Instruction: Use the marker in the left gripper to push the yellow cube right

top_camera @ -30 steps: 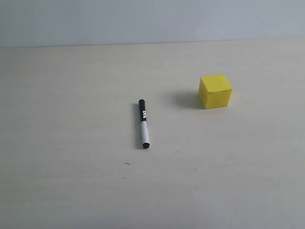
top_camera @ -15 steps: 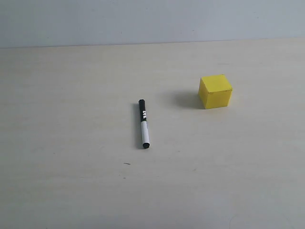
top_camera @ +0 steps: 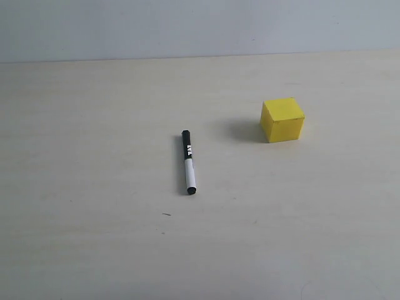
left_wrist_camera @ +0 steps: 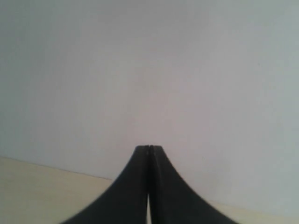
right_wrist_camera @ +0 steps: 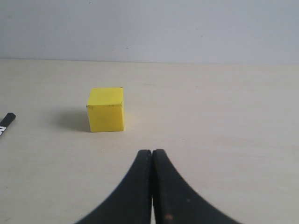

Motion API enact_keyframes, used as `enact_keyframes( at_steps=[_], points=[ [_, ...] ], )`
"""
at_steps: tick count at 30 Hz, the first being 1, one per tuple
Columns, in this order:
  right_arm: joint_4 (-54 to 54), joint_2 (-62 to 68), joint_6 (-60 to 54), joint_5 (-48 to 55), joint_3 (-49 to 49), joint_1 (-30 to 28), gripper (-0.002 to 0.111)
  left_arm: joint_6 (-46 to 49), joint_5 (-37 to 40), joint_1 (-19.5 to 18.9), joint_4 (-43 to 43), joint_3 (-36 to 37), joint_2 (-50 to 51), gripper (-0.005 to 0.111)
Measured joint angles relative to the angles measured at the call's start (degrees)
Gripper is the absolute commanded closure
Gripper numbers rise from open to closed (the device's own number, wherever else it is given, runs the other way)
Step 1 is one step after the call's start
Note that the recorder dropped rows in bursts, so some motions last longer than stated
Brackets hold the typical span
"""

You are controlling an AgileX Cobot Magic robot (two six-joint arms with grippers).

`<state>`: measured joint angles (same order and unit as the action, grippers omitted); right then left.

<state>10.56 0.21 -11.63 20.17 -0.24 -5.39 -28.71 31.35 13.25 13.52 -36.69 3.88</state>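
Here, left gripper point(left_wrist_camera: 149, 150) pressed fully closed, holding nothing (right gripper point(right_wrist_camera: 152, 153) likewise), marker point(top_camera: 189, 162) lying free on table point(top_camera: 94, 237).

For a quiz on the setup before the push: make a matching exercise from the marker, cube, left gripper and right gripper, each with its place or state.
Things:
1. marker
2. cube
3. left gripper
4. right gripper

States:
A. jaws shut, cube ahead
B. yellow, apart from the marker
C. lying flat, held by nothing
D. jaws shut, no cube ahead

Pairs: 1-C, 2-B, 3-D, 4-A
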Motion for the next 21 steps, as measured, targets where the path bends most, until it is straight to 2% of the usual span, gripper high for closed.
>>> enact_keyframes(
  at_steps=[5, 12, 15, 18, 21],
  points=[
    [0.00, 0.00, 0.00, 0.00, 0.00, 0.00, 0.108, 0.10, 0.11, -3.51, 0.48, 0.00, -3.24, 0.107],
    [0.00, 0.00, 0.00, 0.00, 0.00, 0.00, 0.108, 1.43, 0.11, -3.98, 0.96, 0.63, -3.77, 0.107],
    [0.00, 0.00, 0.00, 0.00, 0.00, 0.00, 0.108, 3.62, -0.34, -3.98, 1.09, 3.19, -3.77, 0.107],
    [0.00, 0.00, 0.00, 0.00, 0.00, 0.00, 0.108, 10.15, -1.19, -3.98, 0.62, 7.43, -3.77, 0.107],
    [0.00, 0.00, 0.00, 0.00, 0.00, 0.00, 0.108, 16.07, -6.41, -3.98, -3.07, 12.31, -3.66, 0.107]
  ],
)
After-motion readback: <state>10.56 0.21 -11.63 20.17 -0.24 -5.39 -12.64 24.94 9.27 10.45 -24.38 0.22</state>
